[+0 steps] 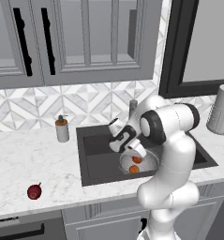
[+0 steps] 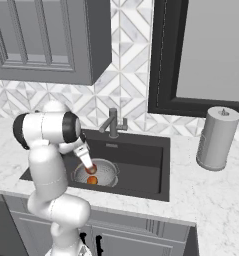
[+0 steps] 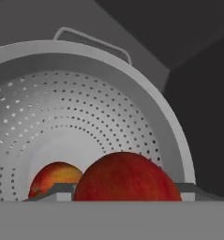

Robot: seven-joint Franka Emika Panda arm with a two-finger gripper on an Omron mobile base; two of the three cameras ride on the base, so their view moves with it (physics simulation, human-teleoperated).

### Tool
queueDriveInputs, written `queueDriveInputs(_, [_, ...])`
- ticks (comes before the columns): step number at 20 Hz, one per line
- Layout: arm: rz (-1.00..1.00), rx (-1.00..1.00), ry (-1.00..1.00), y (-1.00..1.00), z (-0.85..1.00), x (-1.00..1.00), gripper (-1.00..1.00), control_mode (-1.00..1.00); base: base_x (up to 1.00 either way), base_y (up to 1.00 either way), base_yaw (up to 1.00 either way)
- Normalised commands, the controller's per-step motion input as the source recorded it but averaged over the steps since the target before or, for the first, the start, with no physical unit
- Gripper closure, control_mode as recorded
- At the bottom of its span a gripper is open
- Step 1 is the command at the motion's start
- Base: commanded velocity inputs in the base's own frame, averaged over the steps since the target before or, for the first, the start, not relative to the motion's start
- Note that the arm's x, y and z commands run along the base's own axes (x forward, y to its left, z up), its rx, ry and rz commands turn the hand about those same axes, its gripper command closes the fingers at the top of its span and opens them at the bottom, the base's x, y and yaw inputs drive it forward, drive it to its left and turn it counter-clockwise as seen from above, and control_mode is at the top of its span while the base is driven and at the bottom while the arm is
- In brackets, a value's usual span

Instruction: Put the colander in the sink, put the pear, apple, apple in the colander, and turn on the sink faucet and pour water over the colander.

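Hand view shows the end effector (image 3: 123, 199) grasping one apple (image 3: 126, 177) low over the colander (image 3: 85, 117) in the sink (image 1: 99, 159), apparently for release beside the second apple (image 3: 55, 176); pear (image 1: 34, 191) waits on the near-left desk (image 1: 19, 159).

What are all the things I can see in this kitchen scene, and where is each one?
colander: one, silver-grey, perforated, in the sink
apples: two, orange-red, in the colander, one between the gripper's tips
pear: one, dark red, on the counter left of the sink
sink: one, dark charcoal, set in the counter
sink faucet: one, dull grey, behind the sink, no water running
soap dispenser: one, grey, left of the sink
paper towel roll: one, grey-white, right of the sink
gripper: one, white, over the colander
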Motion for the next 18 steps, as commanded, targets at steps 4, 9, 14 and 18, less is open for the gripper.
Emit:
queueDriveInputs(4, [0.05, 0.04, 0.0, -0.27, -0.41, 0.18, 1.0, -1.0, 0.0, 0.0, 0.0])
queueDriveInputs(9, [0.05, 0.06, 0.0, -0.12, -0.36, 0.25, 1.0, -1.0, 0.0, 0.0, 0.0])
queueDriveInputs(14, [0.07, 0.05, 0.0, -0.03, -0.15, -0.04, -1.0, -1.0, 0.0, 0.0, 0.0])
queueDriveInputs(18, [0.08, 0.01, 0.0, -0.1, 0.06, -0.2, -1.0, -1.0, 0.0, 0.0, 0.0])
